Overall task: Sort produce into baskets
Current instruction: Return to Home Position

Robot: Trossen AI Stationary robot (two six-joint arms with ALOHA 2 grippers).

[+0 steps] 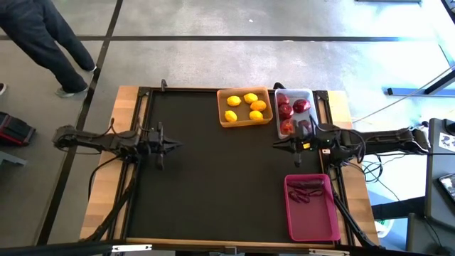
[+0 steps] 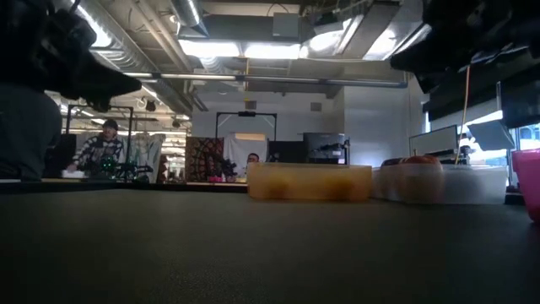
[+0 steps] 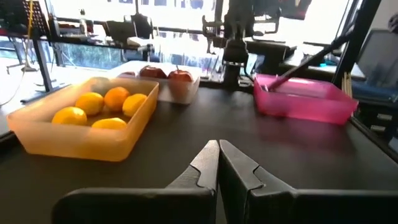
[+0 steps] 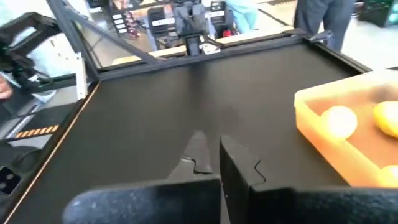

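Note:
The orange basket [image 1: 245, 107] at the table's far edge holds yellow lemons [image 1: 233, 101] and an orange-tinted citrus [image 1: 259, 105]. It also shows in the left wrist view [image 3: 87, 127]. The white basket [image 1: 293, 112] right of it holds red apples [image 1: 286, 111]. The magenta basket [image 1: 311, 206] at the near right holds dark purple pieces [image 1: 306, 190]. My left gripper [image 1: 174, 146] hovers at the table's left, shut and empty [image 3: 219, 149]. My right gripper [image 1: 276, 144] hovers just near of the white basket, shut and empty [image 4: 211, 149].
The black table mat [image 1: 213, 185] lies bare between the two arms and toward the near edge. A person [image 1: 43, 43] stands on the floor beyond the table's far left corner. People show in the room behind the table in the low view [image 2: 105, 148].

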